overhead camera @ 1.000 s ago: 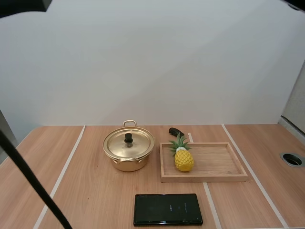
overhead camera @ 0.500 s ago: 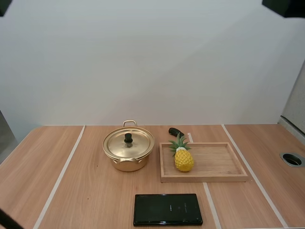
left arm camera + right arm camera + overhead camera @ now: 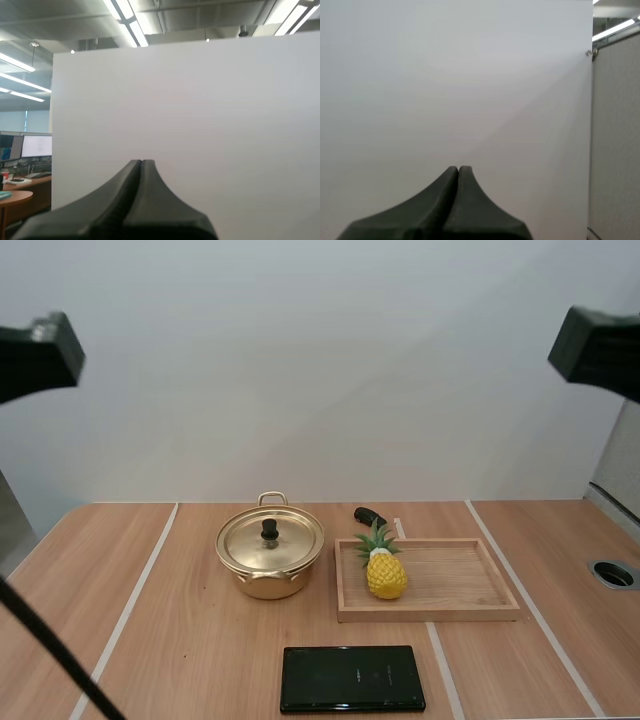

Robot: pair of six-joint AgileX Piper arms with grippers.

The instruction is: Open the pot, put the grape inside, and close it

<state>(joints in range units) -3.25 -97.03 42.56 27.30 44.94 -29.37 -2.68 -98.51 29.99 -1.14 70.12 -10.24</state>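
Note:
A gold pot (image 3: 270, 558) stands at the table's middle, its lid with a black knob (image 3: 269, 530) resting closed on it. Right of it, a yellow toy pineapple (image 3: 385, 567) lies at the left end of a wooden tray (image 3: 460, 585). My left gripper (image 3: 140, 162) is shut on nothing, its fingers lying together as one dark wedge before a white wall. My right gripper (image 3: 458, 169) is shut the same way. High above the table, a dark part of my left arm (image 3: 35, 360) hangs at the far left and one of my right arm (image 3: 600, 345) at the far right.
A flat black device (image 3: 352, 678) lies near the front edge, below the pot and tray. A small black object (image 3: 368, 517) rests just behind the tray's left end. A round hole (image 3: 613, 574) is set in the table at the right.
Dark parts of both arms have come down into the high view at its upper left and upper right. Pot, pineapple and tray have not moved.

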